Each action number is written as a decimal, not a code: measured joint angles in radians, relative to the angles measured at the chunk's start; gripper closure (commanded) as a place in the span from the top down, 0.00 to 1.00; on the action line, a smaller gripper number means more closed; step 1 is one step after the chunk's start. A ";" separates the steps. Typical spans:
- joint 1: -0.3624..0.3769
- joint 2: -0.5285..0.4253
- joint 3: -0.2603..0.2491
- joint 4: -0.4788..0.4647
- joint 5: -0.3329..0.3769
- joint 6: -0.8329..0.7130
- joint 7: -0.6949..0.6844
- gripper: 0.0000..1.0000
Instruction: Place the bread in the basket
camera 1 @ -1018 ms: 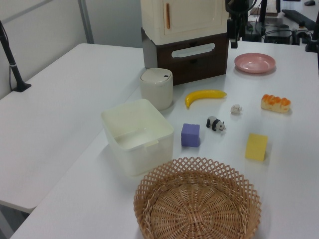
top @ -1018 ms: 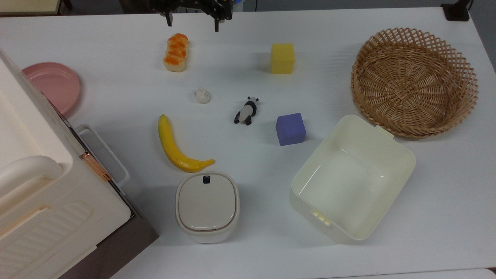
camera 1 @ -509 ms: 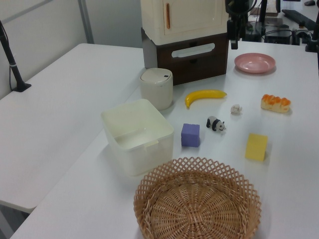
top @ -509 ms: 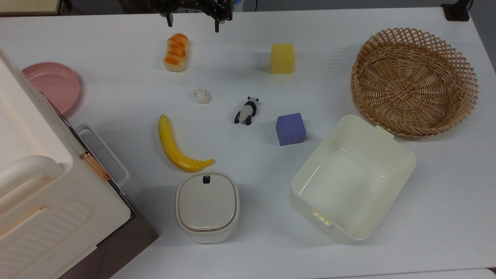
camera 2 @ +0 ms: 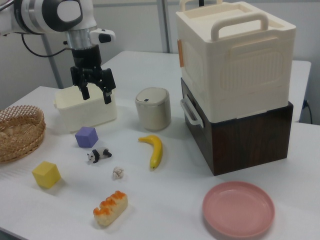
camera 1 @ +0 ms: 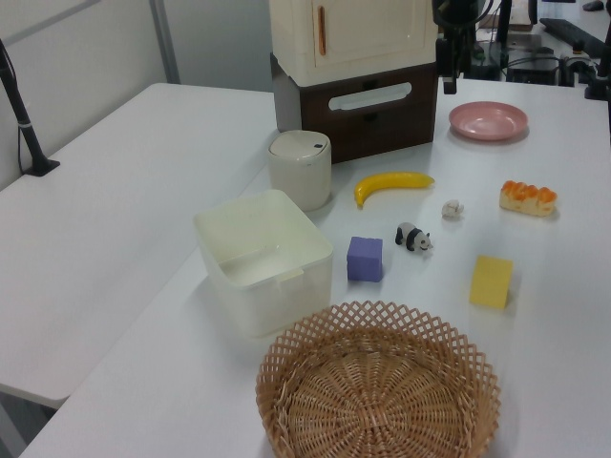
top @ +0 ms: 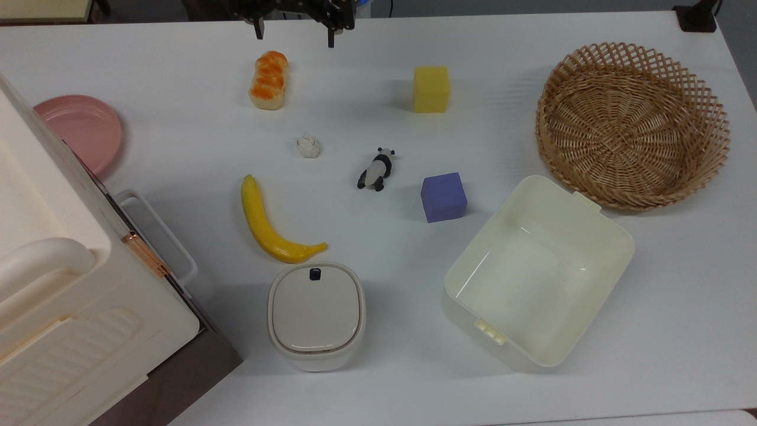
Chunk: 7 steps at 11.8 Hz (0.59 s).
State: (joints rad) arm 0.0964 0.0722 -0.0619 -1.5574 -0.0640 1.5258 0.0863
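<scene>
The bread is a small cream loaf with orange-brown bumps, lying on the white table near the top view's upper edge. It also lies at the left view's right and near the right view's bottom. The round wicker basket sits at the top view's right with nothing in it, and it is seen again in the left view and the right view. My gripper hangs open and holds nothing, above the table just beyond the bread; it also shows in the left view and the right view.
Between bread and basket lie a yellow sponge cube, a toy panda, a purple cube and a small white lump. A banana, lidded canister, cream tub, pink plate and stacked storage boxes stand nearer.
The gripper has stayed in place, still open. Nothing on the table has moved.
</scene>
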 measured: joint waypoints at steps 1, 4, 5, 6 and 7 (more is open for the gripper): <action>0.000 -0.021 0.000 -0.022 0.000 0.000 0.000 1.00; 0.000 -0.178 0.002 -0.177 0.000 0.000 -0.026 1.00; 0.000 -0.244 0.004 -0.233 0.000 0.000 -0.028 1.00; 0.000 -0.301 0.006 -0.275 0.000 0.000 -0.030 1.00; 0.000 -0.352 0.008 -0.311 0.000 0.000 -0.030 1.00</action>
State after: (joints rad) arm 0.0967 -0.2795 -0.0544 -1.8684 -0.0640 1.5258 0.0562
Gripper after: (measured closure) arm 0.000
